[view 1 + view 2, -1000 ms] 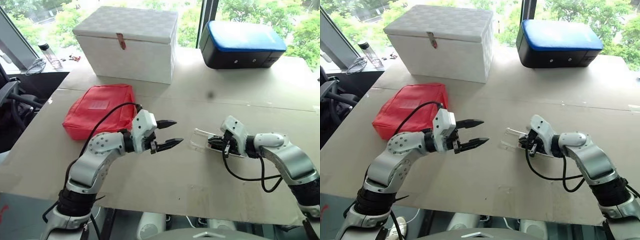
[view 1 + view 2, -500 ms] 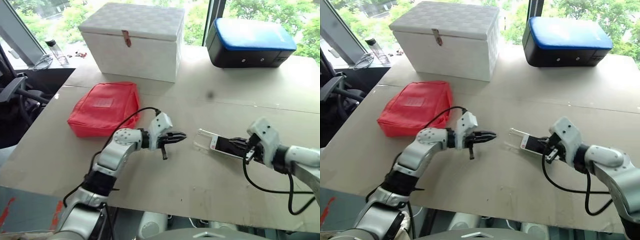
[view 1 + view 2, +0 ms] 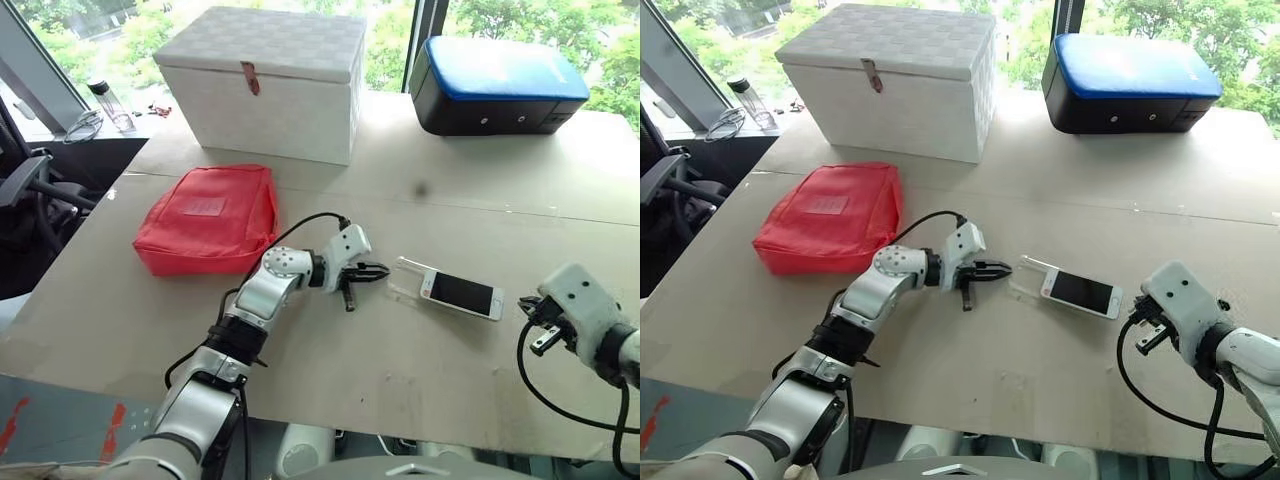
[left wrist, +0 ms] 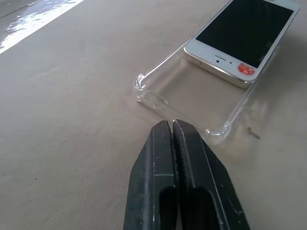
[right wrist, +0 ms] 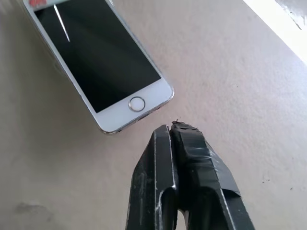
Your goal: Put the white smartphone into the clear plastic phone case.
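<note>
Now the right tool, clenched empty, has released the white smartphone; left tool clenched too

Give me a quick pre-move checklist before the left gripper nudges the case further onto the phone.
1. White smartphone free of both grippers: ok, it lies screen up on the table.
2. Phone seated in the clear plastic phone case: not ok, one end sits in it while the case's end nearest the left gripper holds nothing.
3. Left gripper shut for pushing: ok, fingers together, close to the case's near rim.
4. Left gripper touching the case: cannot tell.
5. Right gripper ready to brace: ok, shut and just off the phone's home-button end.
6. Red pouch out of the path: ok.
</note>
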Robot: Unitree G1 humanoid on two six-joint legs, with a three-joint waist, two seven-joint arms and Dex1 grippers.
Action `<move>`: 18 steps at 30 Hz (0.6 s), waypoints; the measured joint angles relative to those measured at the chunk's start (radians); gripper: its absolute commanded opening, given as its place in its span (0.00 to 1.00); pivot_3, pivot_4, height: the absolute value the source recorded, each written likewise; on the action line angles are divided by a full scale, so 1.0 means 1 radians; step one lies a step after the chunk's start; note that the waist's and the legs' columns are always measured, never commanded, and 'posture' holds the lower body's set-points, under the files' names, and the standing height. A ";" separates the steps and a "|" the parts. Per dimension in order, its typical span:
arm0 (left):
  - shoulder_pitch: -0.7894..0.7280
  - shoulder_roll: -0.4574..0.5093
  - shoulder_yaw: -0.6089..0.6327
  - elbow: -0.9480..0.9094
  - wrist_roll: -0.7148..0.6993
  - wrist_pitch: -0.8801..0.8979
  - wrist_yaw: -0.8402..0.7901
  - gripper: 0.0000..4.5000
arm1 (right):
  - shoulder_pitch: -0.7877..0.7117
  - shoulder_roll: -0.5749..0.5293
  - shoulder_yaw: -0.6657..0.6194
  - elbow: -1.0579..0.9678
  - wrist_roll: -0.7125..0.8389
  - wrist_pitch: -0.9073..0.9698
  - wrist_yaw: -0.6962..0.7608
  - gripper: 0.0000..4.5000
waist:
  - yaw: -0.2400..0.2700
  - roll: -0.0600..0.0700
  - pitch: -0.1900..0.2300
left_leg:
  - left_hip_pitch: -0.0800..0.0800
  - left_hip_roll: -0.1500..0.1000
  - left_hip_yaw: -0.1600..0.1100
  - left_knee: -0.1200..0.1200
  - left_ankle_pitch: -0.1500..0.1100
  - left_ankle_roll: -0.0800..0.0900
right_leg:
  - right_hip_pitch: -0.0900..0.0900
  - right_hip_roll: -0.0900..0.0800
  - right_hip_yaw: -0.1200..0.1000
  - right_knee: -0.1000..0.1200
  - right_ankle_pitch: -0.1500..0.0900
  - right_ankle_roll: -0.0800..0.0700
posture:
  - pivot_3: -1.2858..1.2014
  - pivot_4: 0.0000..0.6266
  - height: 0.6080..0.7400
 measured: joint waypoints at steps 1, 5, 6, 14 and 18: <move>-0.001 -0.001 -0.002 0.000 0.001 -0.001 -0.003 0.02 | -0.004 -0.006 0.024 0.005 -0.010 -0.002 -0.006 0.00 | 0.000 0.000 0.000 | 0.000 0.000 0.000 0.000 0.000 0.000 | 0.000 0.000 0.000 0.000 0.000 0.000 | 0.52 0.24 1.00; -0.001 -0.011 -0.005 -0.002 0.005 -0.002 -0.006 0.02 | -0.099 -0.004 0.163 0.020 -0.039 0.008 -0.038 0.00 | -0.002 0.000 0.000 | 0.000 0.000 -0.001 -0.001 0.000 0.000 | -0.001 0.001 0.000 0.000 0.000 0.000 | 0.52 0.24 1.00; -0.001 -0.013 -0.005 -0.002 0.005 -0.001 -0.006 0.02 | -0.132 -0.003 0.206 0.020 -0.045 0.012 -0.045 0.00 | -0.002 0.000 0.000 | 0.000 0.000 -0.001 -0.001 0.000 0.000 | -0.001 0.001 0.000 0.000 0.000 0.000 | 0.52 0.24 1.00; 0.011 -0.006 -0.002 -0.031 0.021 0.008 -0.004 0.02 | -0.276 0.015 0.371 0.039 -0.069 0.030 -0.045 0.00 | -0.003 -0.001 0.001 | 0.000 0.000 -0.001 0.000 0.000 0.001 | -0.001 0.001 -0.001 0.000 0.000 0.000 | 0.52 0.24 1.00; 0.021 -0.004 0.006 -0.044 0.021 0.022 -0.002 0.02 | -0.316 0.022 0.427 0.084 -0.094 0.027 -0.043 0.00 | -0.005 -0.002 0.001 | 0.000 0.000 -0.001 0.000 0.000 0.000 | 0.000 0.001 -0.001 0.000 0.000 0.000 | 0.52 0.24 1.00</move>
